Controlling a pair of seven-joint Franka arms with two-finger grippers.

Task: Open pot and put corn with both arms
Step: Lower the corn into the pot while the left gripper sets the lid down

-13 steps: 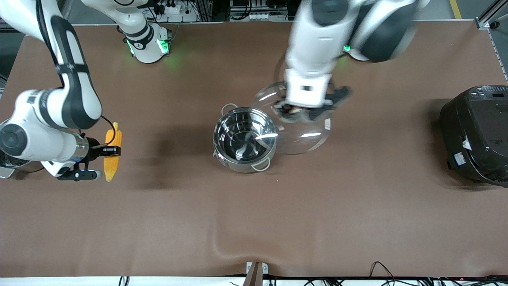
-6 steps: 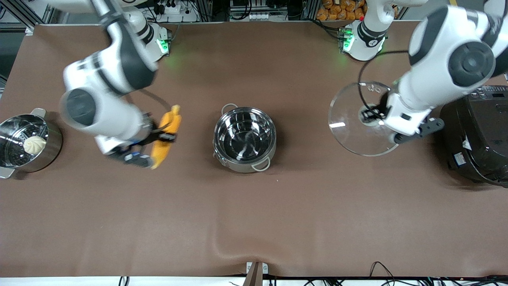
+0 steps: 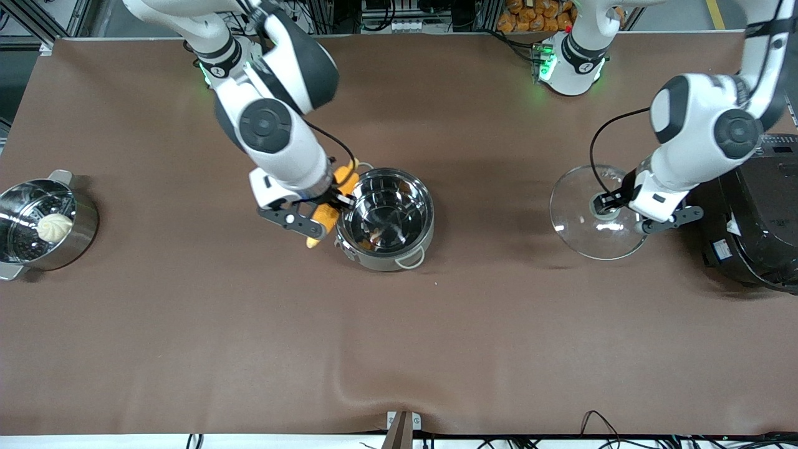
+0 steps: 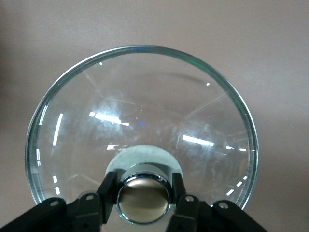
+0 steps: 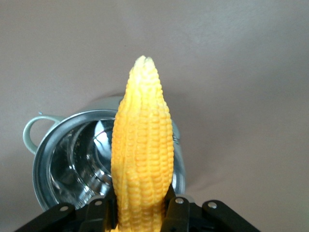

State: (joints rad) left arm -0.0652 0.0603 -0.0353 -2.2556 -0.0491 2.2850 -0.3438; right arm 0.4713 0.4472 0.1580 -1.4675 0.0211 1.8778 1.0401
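Both arms are busy: the left claw point(image 3: 614, 204), clamped on the glass lid's point(image 3: 583, 218) knob, holds it over bare surface point(image 3: 399, 324) near the rice cooker point(image 3: 748, 212), while the right claw point(image 3: 318, 209) grips the corn point(image 3: 330, 202) at the open pot's point(image 3: 384, 218) rim. Next, carry it over the mouth and release; nothing crowds the pot.

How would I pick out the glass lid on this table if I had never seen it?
Start at the big black rice cooker at the left arm's end of the table. Right beside it, toward the open pot, the left gripper is shut on the knob of the lid. It is the only see-through, flat round thing here.
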